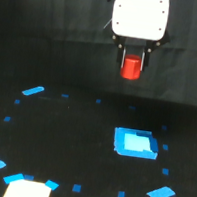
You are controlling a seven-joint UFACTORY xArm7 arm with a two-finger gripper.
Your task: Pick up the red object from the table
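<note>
As seen from the exterior view, with the arm hanging down from the top edge:

Gripper [132,60]: beneath the white wrist housing, two dark fingers pointing straight down, clamped on the block from either side.

Red object [131,67]: between the fingers, upright, lower part protruding below the fingertips; long axis apparently vertical, in line with the fingers (facets too blurred to count).

Block relative to tool: directly in the grip, centred between the two fingers, neither to the exterior view's left nor right of the tool.

Block relative to table [71,133]: apparently clear of the black surface, seen against the dark backdrop above the table's far edge (exact clearance not readable from a single view).

Blue square patch [135,143]: on the table, below the block in the picture and slightly toward the exterior view's right; well apart from it.

Whitish patch [28,190]: at the near edge, toward the exterior view's left; far from the tool.

Deciding relation: vertical separation of block from table; judged already lifted, so only straight upward travel with unchanged squeeze called for.

Risk: slippage of the small block, given the shallow hold on its upper part.
</note>
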